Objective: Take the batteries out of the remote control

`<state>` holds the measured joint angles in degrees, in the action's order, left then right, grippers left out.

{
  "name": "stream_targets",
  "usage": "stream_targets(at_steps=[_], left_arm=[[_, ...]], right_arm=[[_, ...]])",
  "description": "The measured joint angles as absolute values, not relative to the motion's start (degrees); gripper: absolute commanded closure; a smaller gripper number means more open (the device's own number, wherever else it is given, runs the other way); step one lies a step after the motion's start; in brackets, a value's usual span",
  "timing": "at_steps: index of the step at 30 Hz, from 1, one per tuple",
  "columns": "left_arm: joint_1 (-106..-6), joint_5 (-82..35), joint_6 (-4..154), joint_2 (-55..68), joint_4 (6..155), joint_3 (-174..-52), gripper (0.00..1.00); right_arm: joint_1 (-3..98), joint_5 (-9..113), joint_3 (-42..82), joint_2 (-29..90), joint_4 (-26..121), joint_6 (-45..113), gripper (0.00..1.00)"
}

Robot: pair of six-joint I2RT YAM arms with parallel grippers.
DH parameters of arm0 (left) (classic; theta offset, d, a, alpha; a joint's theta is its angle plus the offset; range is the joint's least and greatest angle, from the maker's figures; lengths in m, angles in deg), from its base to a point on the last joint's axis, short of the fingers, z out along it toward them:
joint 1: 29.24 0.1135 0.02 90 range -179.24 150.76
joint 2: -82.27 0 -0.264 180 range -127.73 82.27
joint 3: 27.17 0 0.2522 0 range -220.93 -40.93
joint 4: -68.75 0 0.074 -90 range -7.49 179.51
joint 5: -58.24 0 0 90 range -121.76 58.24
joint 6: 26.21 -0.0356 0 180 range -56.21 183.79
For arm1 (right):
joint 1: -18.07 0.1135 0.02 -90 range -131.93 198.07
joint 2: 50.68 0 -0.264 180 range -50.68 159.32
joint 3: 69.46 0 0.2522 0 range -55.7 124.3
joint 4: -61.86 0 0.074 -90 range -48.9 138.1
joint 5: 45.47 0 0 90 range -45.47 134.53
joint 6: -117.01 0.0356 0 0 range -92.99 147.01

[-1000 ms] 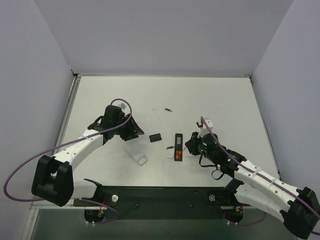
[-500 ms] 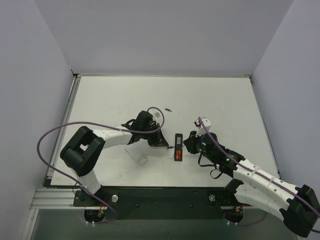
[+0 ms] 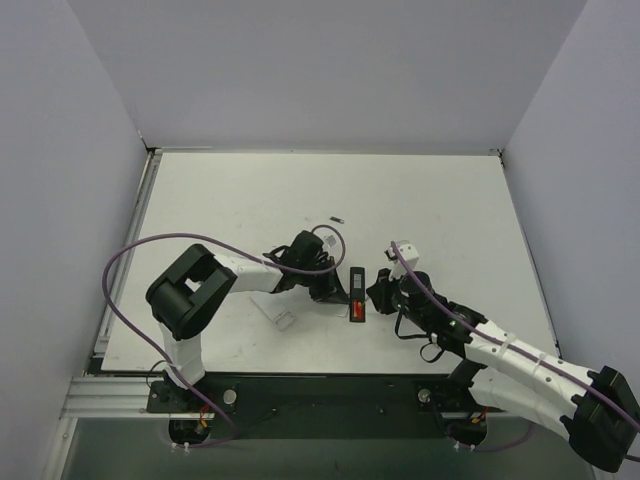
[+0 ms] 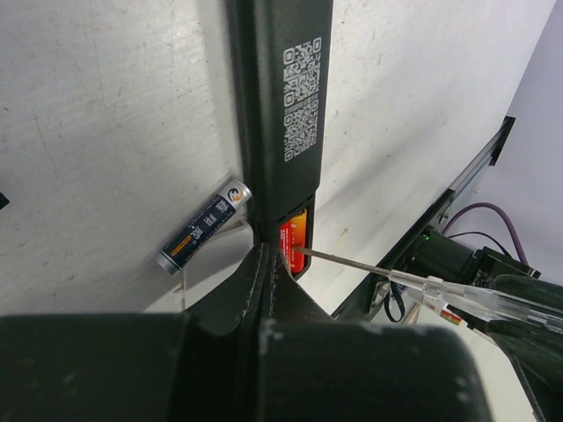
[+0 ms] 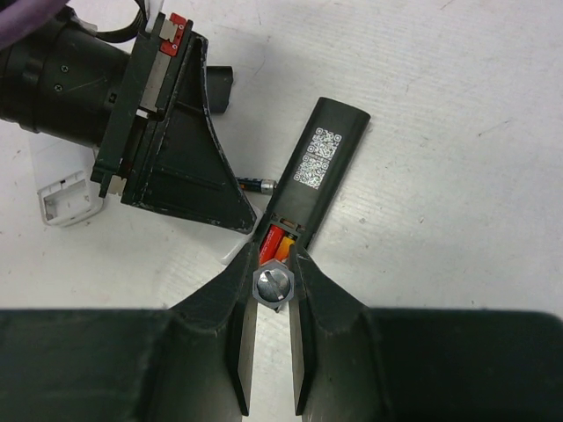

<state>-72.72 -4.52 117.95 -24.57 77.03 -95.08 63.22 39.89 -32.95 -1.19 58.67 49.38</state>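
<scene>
We're looking at a flat white matte worktop, boxed in on three sides by plain pale lavender-grey panels: back wall, left wall, right wall. The light is soft and even, the shadows faint. Up close, the surface shows fine scuffs. A silver metal rail runs along its left edge.

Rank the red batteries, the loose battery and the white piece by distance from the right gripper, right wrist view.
1. Red batteries: inside the remote, at the tool held by the right gripper.
2. Loose battery: left of the remote.
3. White piece: far left.
</scene>
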Motion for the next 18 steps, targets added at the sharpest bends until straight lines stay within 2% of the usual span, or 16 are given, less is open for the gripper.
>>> stream_targets(at_steps=[13,18], left_arm=[[-73.66,-5.11,119.02,-25.32,75.46,-94.18,1.0],[-73.71,-5.26,119.19,-25.32,75.35,-94.05,1.0]], right_arm=[[64.77,37.59,-36.52,-1.34,64.75,49.38,1.0],[68.2,33.64,-36.52,-1.25,64.97,48.28,1.0]])
